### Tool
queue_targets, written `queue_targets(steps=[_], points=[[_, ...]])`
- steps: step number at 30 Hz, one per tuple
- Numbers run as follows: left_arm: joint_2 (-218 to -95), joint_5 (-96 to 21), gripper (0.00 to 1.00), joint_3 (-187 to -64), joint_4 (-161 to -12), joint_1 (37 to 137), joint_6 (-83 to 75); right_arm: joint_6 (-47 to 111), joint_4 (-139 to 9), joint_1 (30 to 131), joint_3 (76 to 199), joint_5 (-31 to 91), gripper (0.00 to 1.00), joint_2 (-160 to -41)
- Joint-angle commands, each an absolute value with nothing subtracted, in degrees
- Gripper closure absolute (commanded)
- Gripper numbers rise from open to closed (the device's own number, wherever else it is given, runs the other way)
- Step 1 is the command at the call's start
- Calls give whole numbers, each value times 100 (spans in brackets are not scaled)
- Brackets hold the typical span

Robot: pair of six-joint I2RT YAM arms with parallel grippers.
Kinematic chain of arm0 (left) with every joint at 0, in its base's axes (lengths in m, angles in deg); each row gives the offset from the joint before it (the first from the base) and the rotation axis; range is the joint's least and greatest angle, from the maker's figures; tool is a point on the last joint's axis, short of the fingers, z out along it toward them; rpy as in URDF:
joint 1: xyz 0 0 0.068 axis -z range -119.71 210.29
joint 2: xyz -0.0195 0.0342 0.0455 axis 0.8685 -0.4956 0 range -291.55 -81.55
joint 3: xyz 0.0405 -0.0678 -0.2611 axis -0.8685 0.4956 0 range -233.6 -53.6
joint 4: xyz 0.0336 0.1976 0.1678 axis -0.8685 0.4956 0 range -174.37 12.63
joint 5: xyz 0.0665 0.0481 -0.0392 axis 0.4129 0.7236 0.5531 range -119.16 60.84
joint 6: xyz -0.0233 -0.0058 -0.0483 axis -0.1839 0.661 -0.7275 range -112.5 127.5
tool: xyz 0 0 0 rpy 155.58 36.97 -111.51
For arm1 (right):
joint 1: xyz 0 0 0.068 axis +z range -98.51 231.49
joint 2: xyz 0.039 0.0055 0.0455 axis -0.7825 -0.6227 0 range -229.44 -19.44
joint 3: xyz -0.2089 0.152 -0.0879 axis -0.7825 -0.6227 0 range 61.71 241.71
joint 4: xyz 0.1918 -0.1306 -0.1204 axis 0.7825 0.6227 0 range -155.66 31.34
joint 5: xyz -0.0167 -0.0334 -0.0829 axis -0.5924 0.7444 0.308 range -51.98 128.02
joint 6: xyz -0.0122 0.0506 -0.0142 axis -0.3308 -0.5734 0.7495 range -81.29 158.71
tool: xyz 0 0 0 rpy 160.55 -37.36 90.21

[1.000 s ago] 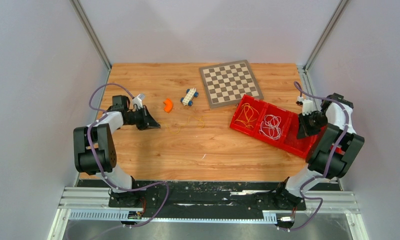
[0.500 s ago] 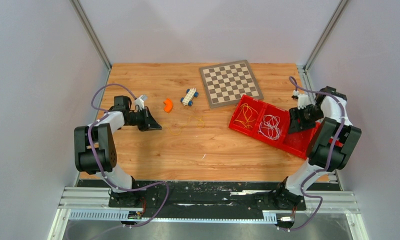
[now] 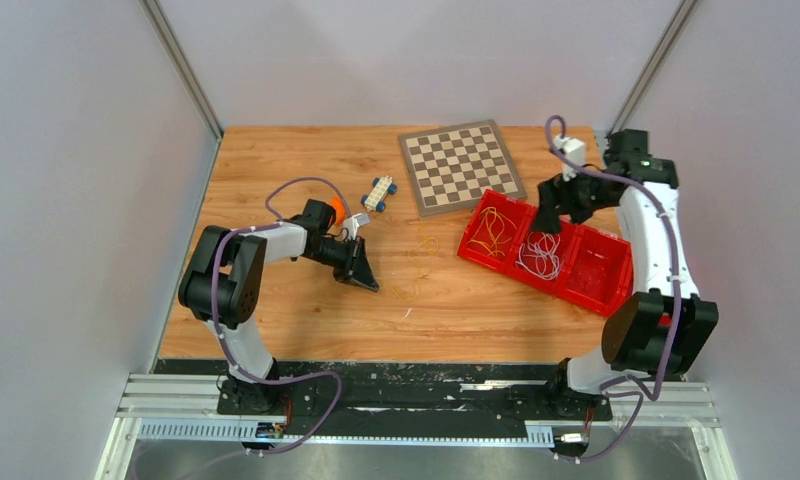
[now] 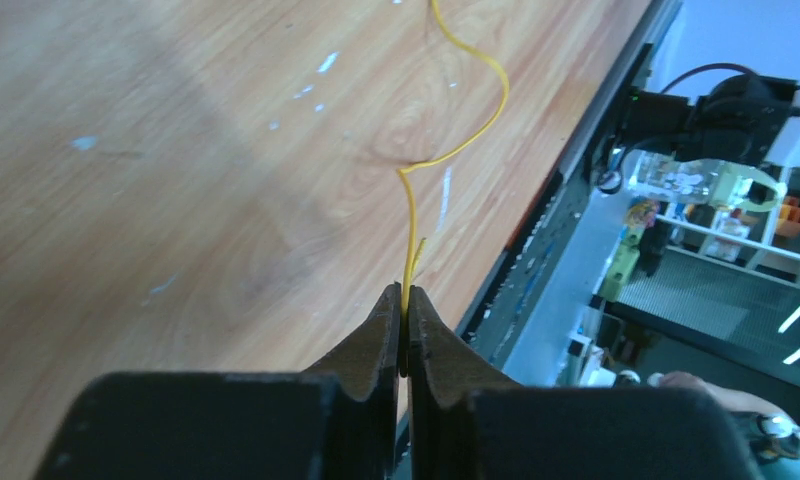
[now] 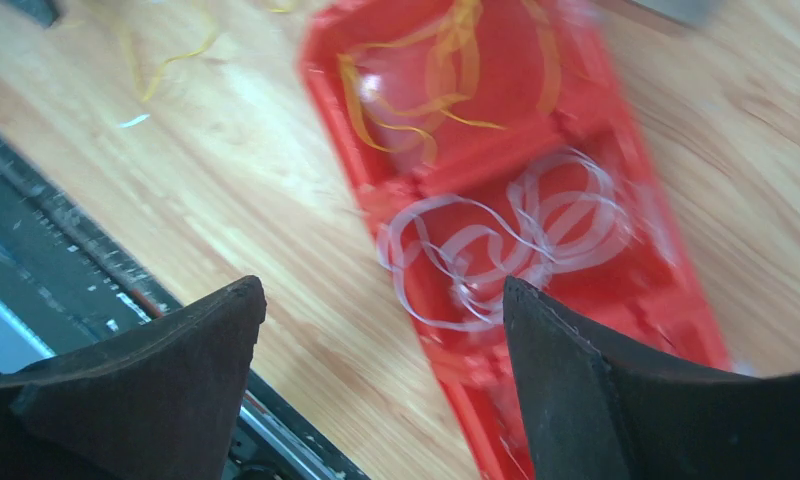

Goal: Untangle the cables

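Note:
My left gripper (image 3: 368,280) (image 4: 404,292) is low over the middle of the table, shut on the end of a thin yellow cable (image 4: 412,215) that snakes away over the wood. More yellow cable (image 3: 420,245) lies loose nearby. A red tray (image 3: 601,295) (image 5: 676,300) at the right holds a coil of orange cables (image 3: 491,232) (image 5: 446,70) in one compartment and white cables (image 3: 539,255) (image 5: 496,240) in the one beside it. My right gripper (image 3: 549,215) (image 5: 381,290) hangs open above the tray, over the white cables, holding nothing.
A checkerboard (image 3: 462,166) lies at the back. A small toy car (image 3: 379,192) and an orange piece (image 3: 321,210) sit behind the left arm. A tiny white scrap (image 3: 408,313) lies toward the front edge.
The left arm has swung right toward the table's middle, with the yellow cable pinched in its jaws. The right arm has lifted and reached over the tray, and its jaws have opened.

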State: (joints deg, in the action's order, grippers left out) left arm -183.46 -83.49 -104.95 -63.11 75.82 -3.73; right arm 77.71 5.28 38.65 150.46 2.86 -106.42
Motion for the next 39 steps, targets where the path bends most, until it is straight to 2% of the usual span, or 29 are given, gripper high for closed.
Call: queue_targets(steps=[1,2,3,4,6,8,15,20,24,32,36,38,39], points=[[-17986,-8688,64,-10926,-6286,7355,-427,7194,-502,4998,14395,-165,12,-10373],[-17796,-8719,52,-10887,-6207,7176,-410,7106,-813,5347,14268,-94,12,-10399],[-17695,-8736,46,-10857,-6171,7073,-397,7012,-1020,5665,14174,-42,11,-10448],[-17473,-8759,37,-10773,-6130,6839,-408,6903,-1227,5957,14091,18,11,-10519],[-17181,-8753,27,-10650,-6063,6461,-432,6645,-1666,6498,13997,186,10,-10713],[-16930,-8693,23,-10550,-5956,6149,-432,6362,-2083,6988,14019,503,9,-10985],[-16294,-8374,21,-10231,-5817,5416,-478,5450,-2709,8216,14658,2243,4,-12292],[-15988,-8254,21,-10238,-5613,5311,-255,5200,-2915,8517,14896,2518,4,-12988],[-15795,-8104,21,-10224,-5514,5308,-107,5007,-3080,8773,15011,2862,0,-13356],[-15569,-8048,21,-10021,-5439,5308,24,5200,-3568,9093,14700,3493,0,-13766],[-15520,-8027,22,-10011,-5349,5308,120,5276,-3622,9095,14514,3483,9,-13931],[-15504,-8001,23,-10043,-5276,5308,192,5301,-3611,9095,14375,3394,23,-13901],[-15504,-7998,24,-10079,-5248,5308,241,5301,-3589,9093,14294,3334,33,-13827]])
